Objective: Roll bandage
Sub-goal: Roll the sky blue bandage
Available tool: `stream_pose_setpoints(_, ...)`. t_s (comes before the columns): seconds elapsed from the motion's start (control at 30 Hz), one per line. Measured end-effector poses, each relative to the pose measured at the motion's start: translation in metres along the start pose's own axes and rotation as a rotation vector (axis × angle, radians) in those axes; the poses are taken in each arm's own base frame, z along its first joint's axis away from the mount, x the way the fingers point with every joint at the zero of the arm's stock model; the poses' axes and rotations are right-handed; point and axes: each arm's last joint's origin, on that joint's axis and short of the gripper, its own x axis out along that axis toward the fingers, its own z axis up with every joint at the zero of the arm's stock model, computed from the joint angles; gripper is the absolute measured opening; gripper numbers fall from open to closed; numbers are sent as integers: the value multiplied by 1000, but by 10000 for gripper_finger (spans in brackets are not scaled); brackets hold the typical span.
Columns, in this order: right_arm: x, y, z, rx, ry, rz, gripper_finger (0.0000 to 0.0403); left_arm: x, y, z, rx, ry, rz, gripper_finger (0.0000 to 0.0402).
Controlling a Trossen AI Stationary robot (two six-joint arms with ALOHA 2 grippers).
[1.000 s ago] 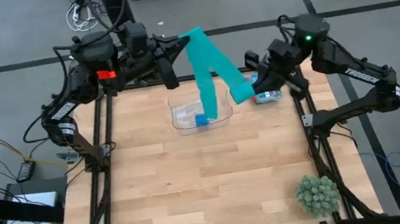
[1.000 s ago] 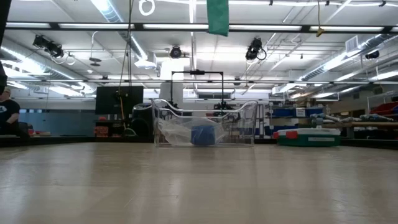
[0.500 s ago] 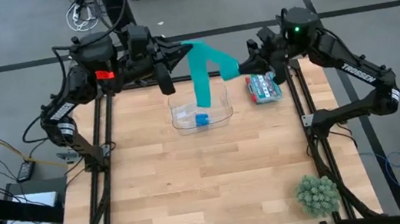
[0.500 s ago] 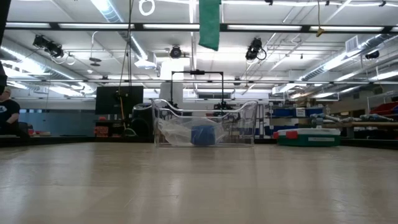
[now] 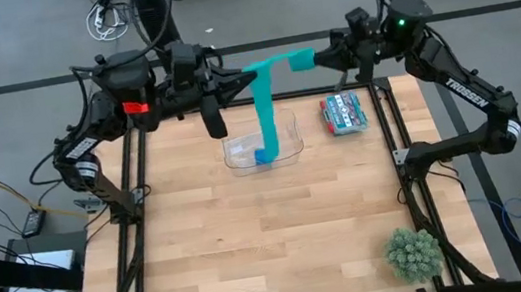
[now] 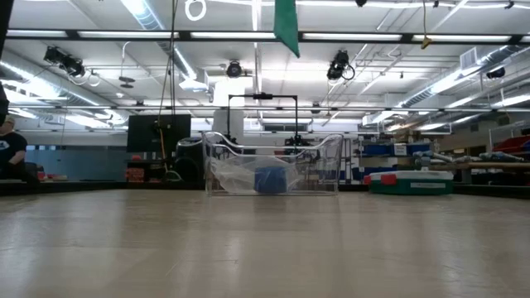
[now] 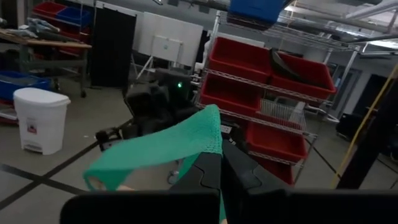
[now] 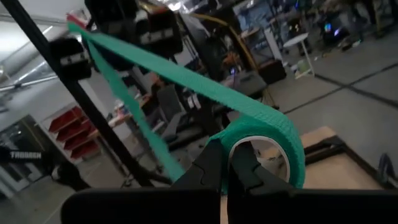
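Note:
The teal bandage (image 5: 275,63) is stretched high over the table's far side between my two grippers. My left gripper (image 5: 243,74) is shut on it partway along. From there a loose tail (image 5: 265,115) hangs down; its free end (image 6: 286,25) stays well above the table. My right gripper (image 5: 316,58) is shut on the rim of the bandage's roll at the strip's other end. Below stands a clear container (image 5: 286,148) with a blue roll (image 6: 269,180) inside. My left gripper pinches the strip (image 7: 210,134) between its two fingertips, partway along its length. The fingers are about level and point toward the table's right. One run goes taut to the other gripper; the tail hangs slack below. My right gripper pinches the rim of the bandage's roll, one finger inside its hollow core and one outside, with the strip leading off the roll. The fingers are level and point toward the table's left. The bandage is lifted clear and runs taut to my left gripper (image 8: 78,37).
A flat teal and red box (image 5: 342,113) lies near the far right edge. A green plant (image 5: 414,254) stands at the near right corner. The wooden table top (image 5: 252,238) is bare in the middle and near side.
My right gripper has swung toward the table's far edge and turned to face the left arm, carrying the bandage end off the box area. The run between the grippers, slanted before, now lies level and taut. The hanging tail has swayed slightly.

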Motion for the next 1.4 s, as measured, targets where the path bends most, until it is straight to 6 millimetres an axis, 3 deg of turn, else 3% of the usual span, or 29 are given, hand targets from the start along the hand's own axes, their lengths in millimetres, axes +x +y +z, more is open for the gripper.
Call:
stream_pose_setpoints(0.23, -5, -1, 10, -48, -91, -32, 0, 24, -7, -18, 3, 33, -15, 3)
stream_pose_setpoints(0.5, -11, 12, 21, -74, -187, 23, 0, 47, -6, -36, 10, 69, 3, 3)
stream_pose_setpoints(1.0, -26, 34, 33, -132, -284, 109, 0, 72, -7, -57, 12, 97, -28, 3)
stream_pose_setpoints(1.4, -25, 38, 34, -120, -314, 130, 0, 93, -6, -80, 20, 162, -36, 3)
